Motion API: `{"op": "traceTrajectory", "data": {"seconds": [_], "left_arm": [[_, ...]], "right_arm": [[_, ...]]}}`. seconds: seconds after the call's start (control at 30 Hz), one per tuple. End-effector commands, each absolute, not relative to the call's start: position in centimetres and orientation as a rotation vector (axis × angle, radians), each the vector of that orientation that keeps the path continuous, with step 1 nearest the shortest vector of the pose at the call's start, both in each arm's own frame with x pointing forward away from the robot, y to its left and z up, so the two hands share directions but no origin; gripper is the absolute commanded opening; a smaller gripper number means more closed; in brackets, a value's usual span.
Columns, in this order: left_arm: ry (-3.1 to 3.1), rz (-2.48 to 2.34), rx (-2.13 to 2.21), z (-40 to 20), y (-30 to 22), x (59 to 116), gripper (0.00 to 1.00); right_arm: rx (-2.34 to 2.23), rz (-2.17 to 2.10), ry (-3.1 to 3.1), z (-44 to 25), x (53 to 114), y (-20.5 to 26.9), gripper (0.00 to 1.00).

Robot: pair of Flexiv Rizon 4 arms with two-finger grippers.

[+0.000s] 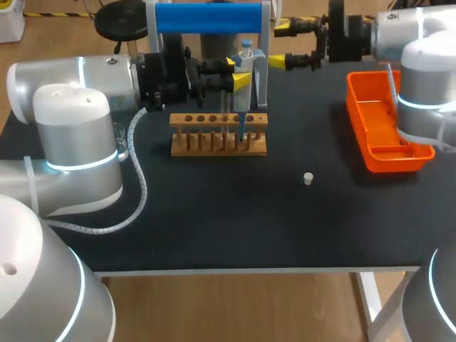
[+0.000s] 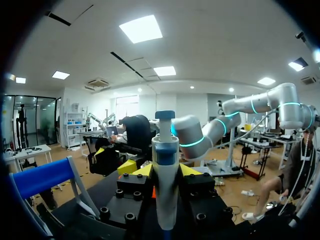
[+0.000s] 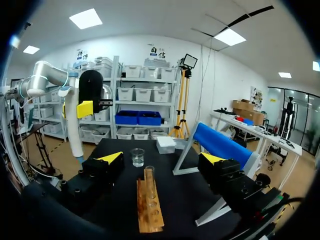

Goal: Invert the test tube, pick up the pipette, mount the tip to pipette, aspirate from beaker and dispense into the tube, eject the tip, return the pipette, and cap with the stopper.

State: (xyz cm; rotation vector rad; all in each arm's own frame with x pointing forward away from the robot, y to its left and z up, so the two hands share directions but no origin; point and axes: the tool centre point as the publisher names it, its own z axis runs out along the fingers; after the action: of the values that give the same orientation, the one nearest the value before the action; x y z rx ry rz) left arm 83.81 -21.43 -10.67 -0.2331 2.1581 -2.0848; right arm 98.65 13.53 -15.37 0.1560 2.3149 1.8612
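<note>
Above the wooden rack [image 1: 219, 135], left jaws clamp a pipette [image 1: 245, 60] (blue-capped).

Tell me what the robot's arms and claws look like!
The left arm and right arm are fat silver-grey tubes with white caps and glowing light-blue rings at the joints. A white curly cable runs along the left one. The left claw and right claw are black and blocky, with bolts and bright yellow tips.

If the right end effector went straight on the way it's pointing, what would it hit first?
Probably nothing close: the blue-barred stand is off to the right of the right end effector's line in the right wrist view, though depth is unclear.
</note>
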Motion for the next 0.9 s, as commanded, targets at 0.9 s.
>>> {"op": "traceTrajectory", "data": {"seconds": [0.9], "left_arm": [[2.153, -2.088, -0.232, -10.7, -21.5, 83.9, 0.0]], "right_arm": [[0.204, 1.696, 2.317, -14.9, 106.7, 17.1, 1.0]]}}
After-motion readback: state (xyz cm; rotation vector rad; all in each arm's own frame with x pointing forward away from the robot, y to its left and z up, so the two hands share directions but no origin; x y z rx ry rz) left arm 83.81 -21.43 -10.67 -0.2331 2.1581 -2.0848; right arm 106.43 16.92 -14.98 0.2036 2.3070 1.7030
